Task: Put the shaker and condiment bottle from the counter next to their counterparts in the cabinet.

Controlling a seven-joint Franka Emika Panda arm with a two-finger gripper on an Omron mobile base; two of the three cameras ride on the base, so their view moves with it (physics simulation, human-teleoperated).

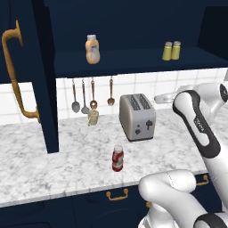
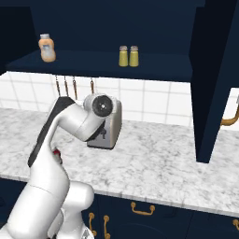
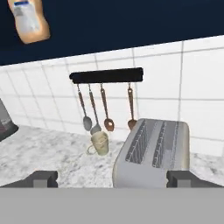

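Note:
The red condiment bottle (image 1: 117, 158) with its white cap stands upright on the marbled counter (image 1: 53, 160), in front of the toaster; a sliver of it (image 2: 57, 154) peeks out behind my arm. Two yellow shakers (image 1: 172, 50) (image 2: 128, 56) stand side by side on the right of the cabinet shelf (image 1: 133, 62). The peach-orange bottle (image 1: 92, 49) (image 2: 46, 48) (image 3: 29, 19) stands on the shelf's left. My gripper (image 3: 113, 179) (image 1: 159, 98) hangs open and holds nothing, above and just in front of the toaster, facing the tiled wall, well apart from the red bottle.
A grey toaster (image 1: 137, 116) (image 3: 153, 153) stands mid-counter. Utensils (image 3: 105, 111) hang from a black rail on the wall above a cream mug (image 1: 93, 117). The cabinet doors (image 1: 22, 75) (image 2: 214, 79) stand open on both sides, brass handles out. Navy drawers (image 1: 116, 194) run below.

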